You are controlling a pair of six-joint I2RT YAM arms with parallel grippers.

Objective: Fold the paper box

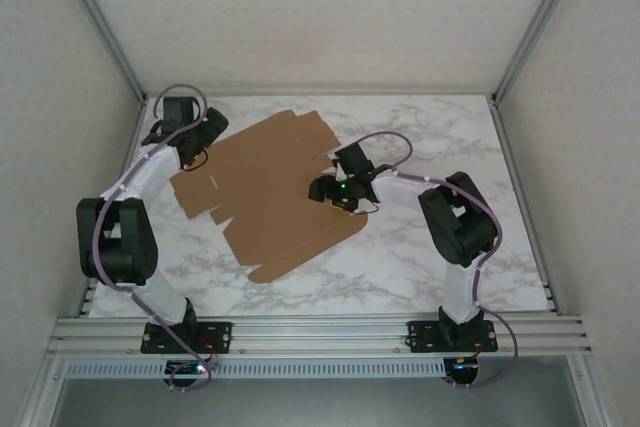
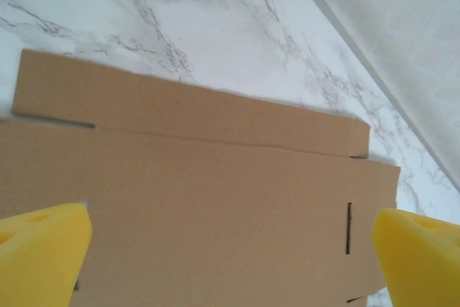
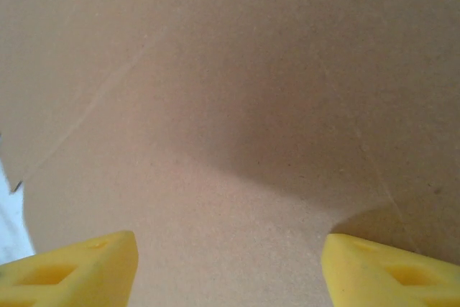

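Paper box point(image 1: 270, 187) lies flat and unfolded on the marble table point(image 1: 430, 137). Left gripper point(image 2: 230, 249) is spread wide, gripping nothing, with the sheet's slotted edge panel just beneath and ahead of it. Right gripper point(image 3: 230, 267) has its jaws parted, holding nothing, with bare cardboard directly below.

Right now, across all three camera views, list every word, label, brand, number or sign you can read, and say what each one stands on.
None: no text can be read in any view.
The paper box is plain brown cardboard, with creases and slits but no print.
The table shows marble veining and no lettering.
Any marking on the arm bases is too small to tell.
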